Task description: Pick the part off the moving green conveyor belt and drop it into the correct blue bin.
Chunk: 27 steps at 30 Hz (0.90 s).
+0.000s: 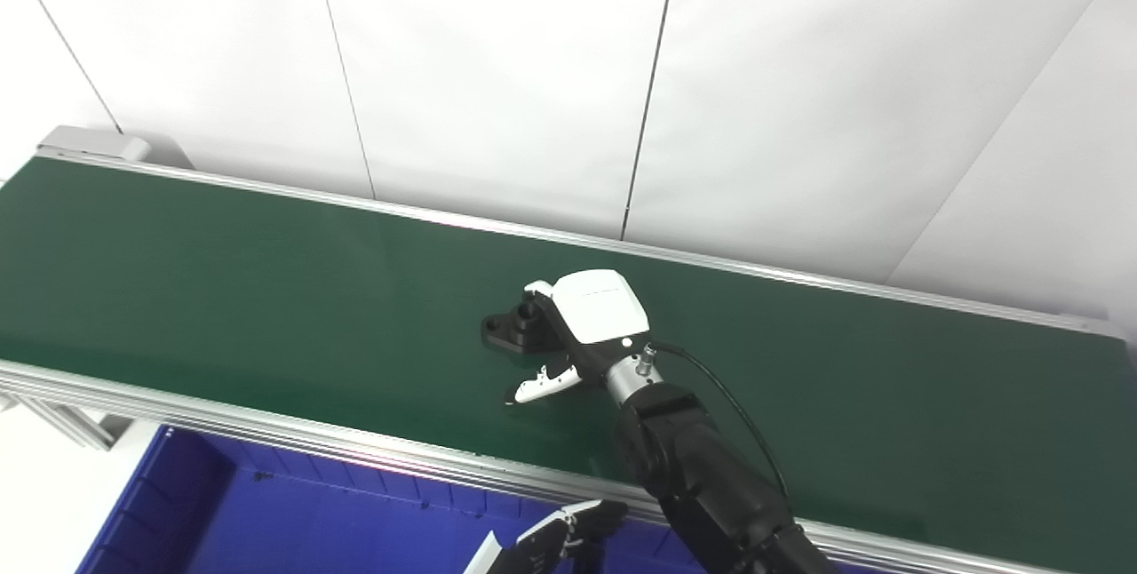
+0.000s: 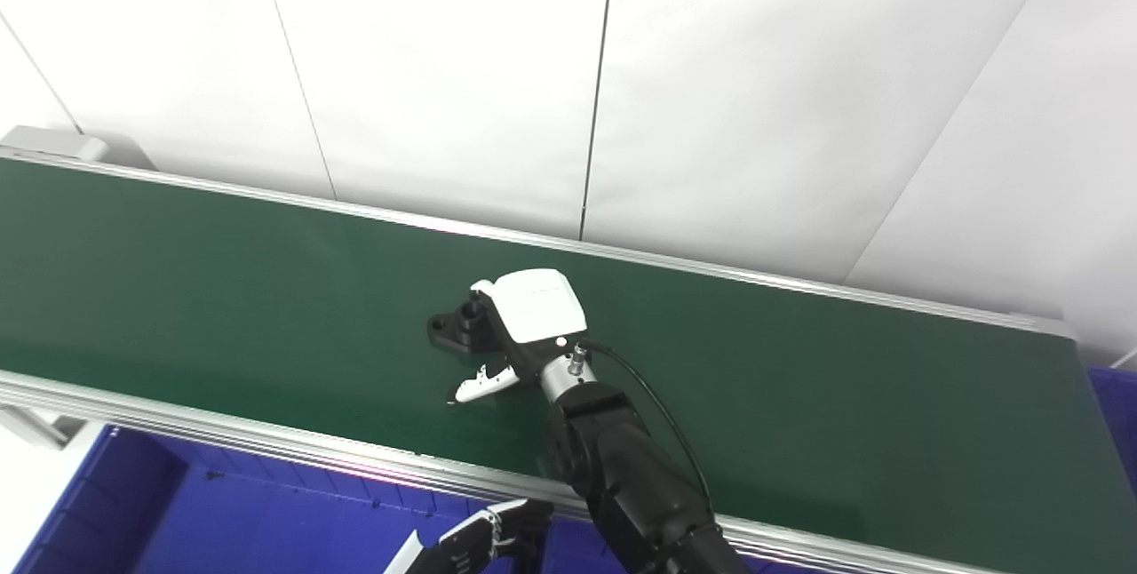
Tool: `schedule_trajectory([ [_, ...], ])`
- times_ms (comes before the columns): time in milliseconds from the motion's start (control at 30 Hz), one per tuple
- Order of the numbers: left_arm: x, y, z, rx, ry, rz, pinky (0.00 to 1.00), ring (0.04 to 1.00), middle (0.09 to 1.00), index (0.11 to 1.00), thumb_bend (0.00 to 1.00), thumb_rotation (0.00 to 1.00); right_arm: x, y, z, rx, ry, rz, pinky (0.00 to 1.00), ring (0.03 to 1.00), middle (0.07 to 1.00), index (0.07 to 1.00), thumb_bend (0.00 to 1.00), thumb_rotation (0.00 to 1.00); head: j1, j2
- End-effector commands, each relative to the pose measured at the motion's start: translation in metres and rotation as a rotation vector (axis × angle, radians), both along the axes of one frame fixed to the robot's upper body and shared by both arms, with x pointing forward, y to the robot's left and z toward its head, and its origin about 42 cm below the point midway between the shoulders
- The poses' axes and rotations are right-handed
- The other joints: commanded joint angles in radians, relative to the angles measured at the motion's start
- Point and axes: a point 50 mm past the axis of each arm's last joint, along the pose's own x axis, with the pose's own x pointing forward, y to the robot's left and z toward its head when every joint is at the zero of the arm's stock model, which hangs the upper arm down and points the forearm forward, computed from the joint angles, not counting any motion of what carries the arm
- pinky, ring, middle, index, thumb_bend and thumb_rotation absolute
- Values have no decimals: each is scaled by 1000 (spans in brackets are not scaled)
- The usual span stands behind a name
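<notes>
Roughly midway along the dark green conveyor belt [image 1: 222, 290], between its far and near aluminium edge rails, lies the small black plastic part [image 1: 513, 328], a flat base with a short round boss standing up from it. Over it reaches the right hand [image 1: 568, 330], white-backed with black fingers, its black arm coming up from the bottom edge; the fingers [image 1: 538, 291] curl onto the part's right side and touch it, while the white-tipped thumb [image 1: 537, 387] stands apart nearer the front rail, so the hand is partly closed around the part, which rests on the belt surface, and I cannot tell whether the grip is firm. Below the near rail sits a deep blue plastic bin [image 1: 178, 503] with ribbed walls, at the bottom left. At the bottom edge, over that bin, the left hand [image 1: 555, 543] shows only in part; its black fingers look loosely bent and hold nothing visible, but its state cannot be told for sure.
</notes>
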Motion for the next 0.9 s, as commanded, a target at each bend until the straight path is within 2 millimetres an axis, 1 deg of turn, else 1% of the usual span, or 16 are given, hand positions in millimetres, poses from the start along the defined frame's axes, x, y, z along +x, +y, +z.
schedule_trajectory([
  [0, -3, -17, 11, -34, -44, -23, 739, 816, 819, 808, 837, 602, -1, -8, -14, -47, 60, -20, 288, 406, 644, 763, 806, 512, 2, -2],
  [67, -3, -17, 11, -30, -41, -25, 733, 810, 816, 804, 838, 589, 0, -12, -15, -55, 47, -24, 271, 381, 601, 746, 777, 515, 2, -3],
  [100, -4, -17, 11, -23, -38, -26, 736, 815, 820, 807, 845, 611, 0, -14, -15, -59, 38, -28, 269, 377, 588, 731, 752, 518, 4, -3],
  [167, -5, -17, 12, -23, -41, -26, 744, 822, 821, 806, 838, 611, 0, -15, -17, -72, 8, -25, 257, 360, 558, 705, 715, 513, 8, -2],
  [200, -5, -17, 12, -26, -43, -25, 744, 821, 821, 805, 831, 604, 0, -15, -18, -75, -3, -21, 234, 330, 511, 662, 688, 508, 8, -2],
  [233, -5, -17, 12, -28, -42, -24, 743, 820, 820, 805, 828, 602, 0, -15, -19, -79, -17, -19, 226, 320, 494, 647, 679, 506, 10, -1],
  [267, -6, -17, 12, -28, -41, -23, 740, 819, 820, 803, 828, 597, 0, -15, -20, -76, -33, -15, 206, 291, 450, 616, 652, 495, 10, -1],
  [300, -7, -17, 13, -28, -39, -23, 736, 817, 819, 802, 822, 591, -1, -15, -21, -66, -53, -13, 160, 228, 355, 547, 573, 325, 13, 1],
  [333, -7, -17, 13, -27, -39, -22, 735, 817, 818, 802, 821, 589, -1, -15, -22, -59, -68, -12, 146, 210, 327, 526, 549, 266, 13, 1],
  [367, -8, -17, 13, -25, -40, -24, 734, 816, 818, 801, 820, 588, -2, -14, -23, -45, -86, -8, 137, 198, 309, 512, 533, 228, 15, 3],
  [433, -8, -17, 13, -20, -36, -26, 742, 819, 824, 805, 822, 595, -3, -12, -24, -36, -99, -7, 70, 125, 208, 489, 517, 139, 15, 3],
  [533, -10, -17, 15, -17, -29, -23, 752, 821, 825, 806, 826, 594, -4, -12, -26, -32, -113, -18, 44, 99, 176, 484, 514, 115, 21, 11],
  [633, -11, -18, 17, -17, -29, -17, 755, 819, 823, 809, 824, 588, -5, -11, -26, -18, -109, -37, 44, 103, 182, 482, 515, 114, 18, 16],
  [867, -10, -17, 17, -15, -25, -16, 743, 812, 823, 815, 843, 609, -4, -12, -27, 2, -80, -60, 53, 112, 188, 483, 514, 115, 15, 22],
])
